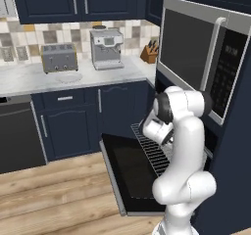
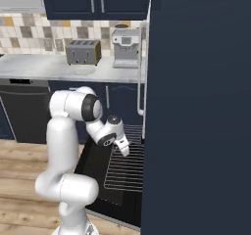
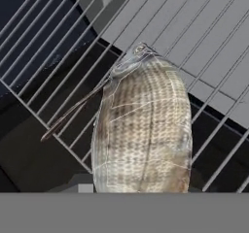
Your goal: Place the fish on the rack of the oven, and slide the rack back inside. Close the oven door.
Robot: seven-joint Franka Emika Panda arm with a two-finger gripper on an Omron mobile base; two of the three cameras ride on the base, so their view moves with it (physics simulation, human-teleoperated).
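The fish (image 3: 146,130), grey-silver with brownish scales, looms very close in the hand view, its body running up from between my fingers, which it hides. Behind it lies the rack (image 3: 204,23), a grid of thin silver wires. That rack (image 2: 125,173) is pulled out over the open, dropped-down oven door (image 2: 90,160). My gripper (image 2: 123,150) hangs just above the rack's near left part, shut on the fish. From the left base, the rack (image 1: 152,151) and the black door (image 1: 130,177) show partly behind my arm.
The steel-framed microwave (image 1: 196,58) sits above the oven, right by my elbow. A toaster (image 1: 59,58), a coffee machine (image 1: 107,48) and a knife block (image 1: 149,53) stand on the counter. The dishwasher (image 1: 17,136) is at the left. Wooden floor lies before the door.
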